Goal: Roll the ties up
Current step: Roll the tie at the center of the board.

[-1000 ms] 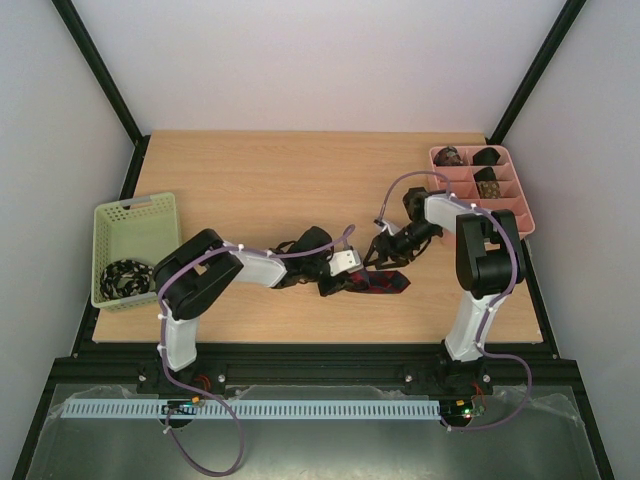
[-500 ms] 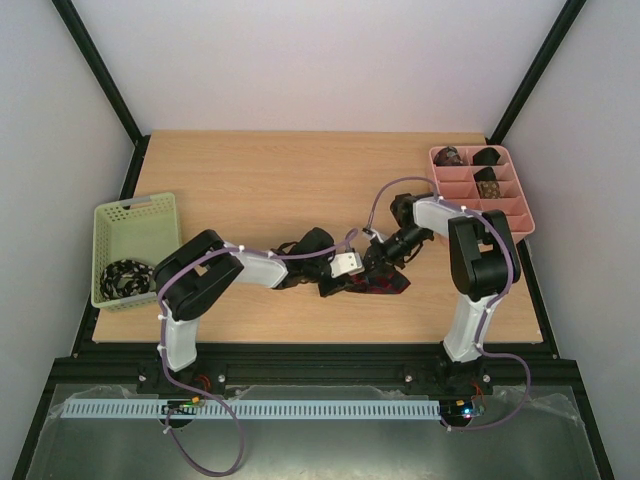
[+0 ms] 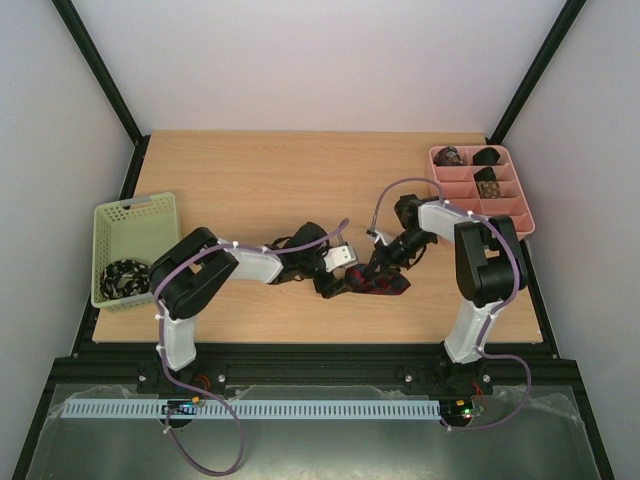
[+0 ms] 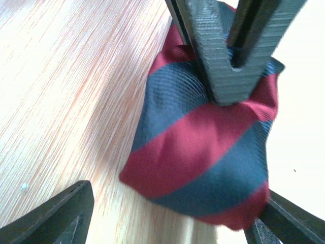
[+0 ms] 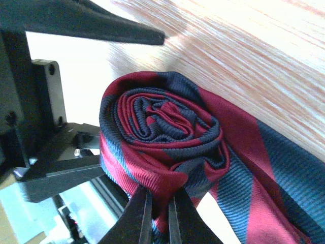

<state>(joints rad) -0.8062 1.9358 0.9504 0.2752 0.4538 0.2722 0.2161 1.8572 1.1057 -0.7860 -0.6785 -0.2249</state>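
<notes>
The left gripper (image 4: 175, 198) stands spread wide, one finger on either side of the dark red, navy-striped fabric necktie (image 3: 378, 284). The necktie lies low in the middle of the overhead frame, long axis left to right, flat end reaching right. The right gripper (image 5: 158, 211) is pinched on the coil's outer layer. Since a second ago the left arm has backed slightly leftward.

Both arms reach inward, low; left gripper (image 4: 170, 219) spread wide, right gripper (image 5: 158, 213) clamped on tie (image 5: 162, 127).

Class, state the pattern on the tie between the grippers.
The tie has dark red and navy stripes; right wrist view.
</notes>
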